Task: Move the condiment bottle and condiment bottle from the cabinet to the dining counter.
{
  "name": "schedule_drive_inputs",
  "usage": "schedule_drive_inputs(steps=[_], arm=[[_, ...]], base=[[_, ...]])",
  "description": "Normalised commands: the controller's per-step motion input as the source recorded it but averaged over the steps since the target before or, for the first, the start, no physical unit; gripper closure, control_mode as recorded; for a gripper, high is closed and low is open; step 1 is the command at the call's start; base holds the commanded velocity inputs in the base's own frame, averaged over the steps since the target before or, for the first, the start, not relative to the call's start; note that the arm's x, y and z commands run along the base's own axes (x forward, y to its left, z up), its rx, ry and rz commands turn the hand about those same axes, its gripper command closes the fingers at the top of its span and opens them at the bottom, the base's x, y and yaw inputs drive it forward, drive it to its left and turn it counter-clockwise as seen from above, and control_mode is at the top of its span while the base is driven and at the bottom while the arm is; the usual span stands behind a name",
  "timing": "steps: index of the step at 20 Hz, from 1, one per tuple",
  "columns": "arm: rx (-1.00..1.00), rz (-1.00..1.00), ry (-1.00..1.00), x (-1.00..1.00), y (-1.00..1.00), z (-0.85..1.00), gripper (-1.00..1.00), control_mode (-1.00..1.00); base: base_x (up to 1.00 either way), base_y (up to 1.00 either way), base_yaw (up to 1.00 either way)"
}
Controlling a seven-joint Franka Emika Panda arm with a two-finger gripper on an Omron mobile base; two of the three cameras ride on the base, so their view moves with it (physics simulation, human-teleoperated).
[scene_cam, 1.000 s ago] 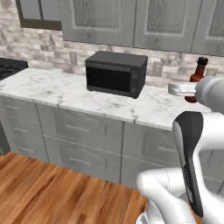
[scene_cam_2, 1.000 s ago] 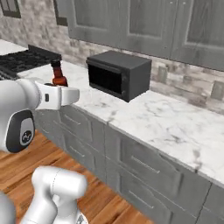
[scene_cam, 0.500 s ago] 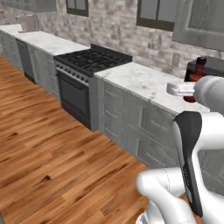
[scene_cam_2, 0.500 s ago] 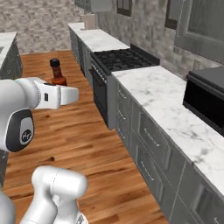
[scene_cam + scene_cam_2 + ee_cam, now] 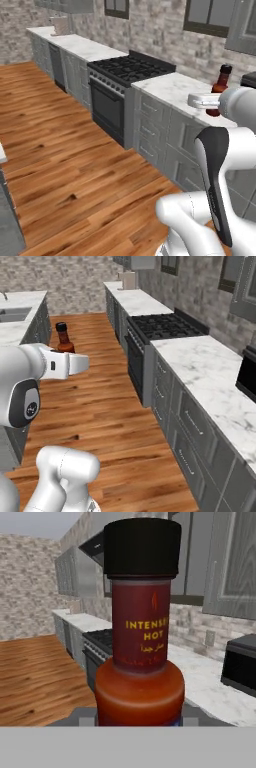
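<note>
Hand view puts the condiment bottle (image 5: 140, 642) right in front of the camera, upright, black cap on top and red body below, its base sitting down between the fingers of the gripper (image 5: 139, 719). I read that as a firm hold on the lower body of the bottle — kept vertical and tucked close to the arm so it rides steadily while the base drives, not reaching toward any surface.

From the left base view I see the bottle (image 5: 219, 89) standing just beyond the white hand, with the stove (image 5: 131, 67) and the marble counter (image 5: 175, 90) behind it. From the right base view the bottle (image 5: 63, 341) rises above the forearm, over the wooden floor (image 5: 110, 406), with a second counter and its sink (image 5: 12, 314) off to that side — likely where I am headed.

Compared with a second ago, the whole scene has swung: the microwave that sat dead ahead has slid off to the edge, and the stove and open floor have come in. That is the base turning; the bottle sits in the gripper just as it did.
</note>
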Motion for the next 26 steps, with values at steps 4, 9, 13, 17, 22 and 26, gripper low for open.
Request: schedule_drive_inputs(steps=[4,9,13,17,22,26], arm=[[0.00,0.00,0.00,0.00,0.00,0.00,1.00,1.00],[0.00,0.00,0.00,0.00,0.00,0.00,1.00,1.00],[0.00,0.00,0.00,0.00,0.00,0.00,1.00,1.00],[0.00,0.00,0.00,0.00,0.00,0.00,1.00,1.00],[0.00,0.00,0.00,0.00,0.00,0.00,1.00,1.00],[0.00,0.00,0.00,0.00,0.00,0.00,1.00,1.00]], base=[[0.05,1.00,0.00],[0.00,1.00,0.07],[0.00,1.00,0.09],[0.08,1.00,0.35],[0.04,0.84,0.69],[0.01,0.66,0.59]])
